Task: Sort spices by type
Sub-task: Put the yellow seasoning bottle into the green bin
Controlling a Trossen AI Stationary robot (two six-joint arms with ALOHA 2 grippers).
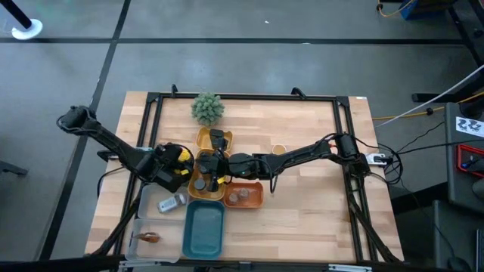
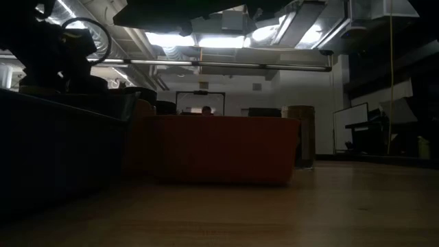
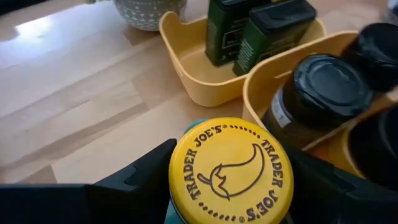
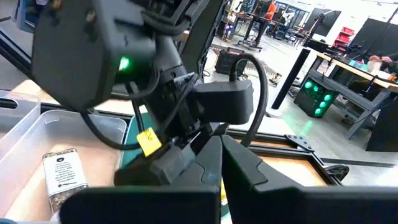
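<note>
1. The table [image 1: 302, 204] carries a cluster of trays left of its middle, with the plant [image 1: 207, 108] behind them near the far edge.
2. Two boxes [image 3: 258, 28] stand side by side in the tray [image 3: 186, 68] just before the plant.
3. The next tray [image 3: 264, 81], touching it, holds capped jars [image 3: 314, 93].
4. One jar [image 3: 230, 171] sits between the left gripper [image 3: 227, 186] fingers, just beside that tray.
5. A bottle [image 4: 61, 175] lies in the bin [image 4: 28, 140] at the left front.
6. The right gripper [image 4: 221, 180] hangs over the tray cluster from the right.
</note>
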